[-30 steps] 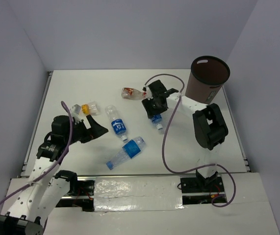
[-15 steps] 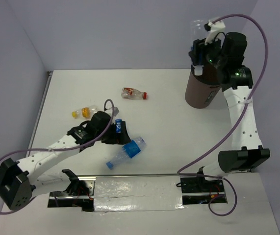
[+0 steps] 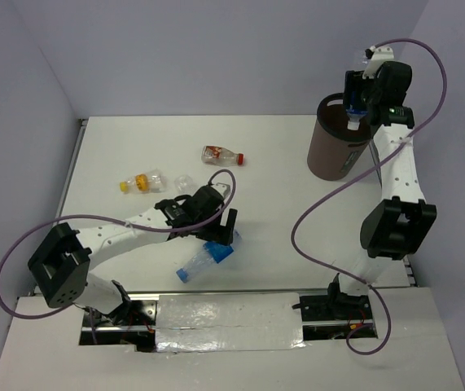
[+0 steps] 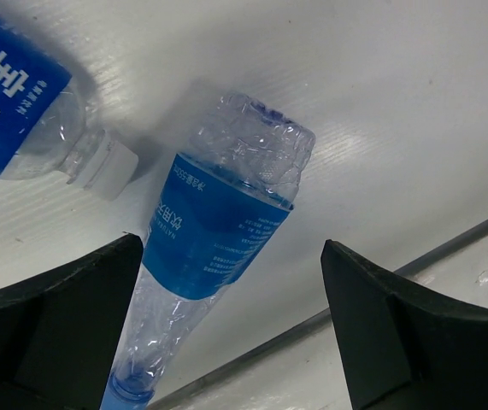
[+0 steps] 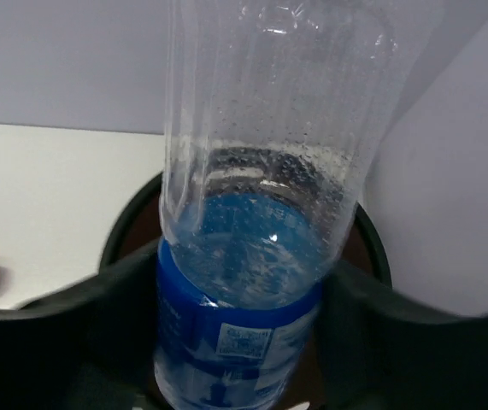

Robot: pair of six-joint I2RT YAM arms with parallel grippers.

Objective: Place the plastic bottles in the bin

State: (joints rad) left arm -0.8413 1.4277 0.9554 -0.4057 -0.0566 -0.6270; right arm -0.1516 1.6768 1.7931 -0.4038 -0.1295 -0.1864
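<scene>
My right gripper (image 3: 354, 104) is opening to let go of a blue-labelled plastic bottle (image 5: 252, 213), cap down just above the mouth of the dark brown bin (image 3: 330, 155); the bin's black rim (image 5: 128, 218) shows behind it. My left gripper (image 3: 222, 230) is open, low over a crumpled blue-labelled bottle (image 4: 218, 222) lying on the table, which sits between the fingers (image 4: 55, 316). A second blue-labelled bottle (image 4: 21, 111) lies beside it, mostly hidden under the arm in the top view. A red-capped bottle (image 3: 220, 155) and an orange-capped short bottle (image 3: 138, 183) lie farther back.
The white table ends in a metal front rail (image 3: 240, 295) close to the lying bottle. Grey walls enclose the back and sides. The bin stands at the far right corner, next to the right wall.
My right gripper has carried a blue-labelled bottle from the table up over the bin and lowered it toward the mouth. My left arm has reached right, over the two blue-labelled bottles.
</scene>
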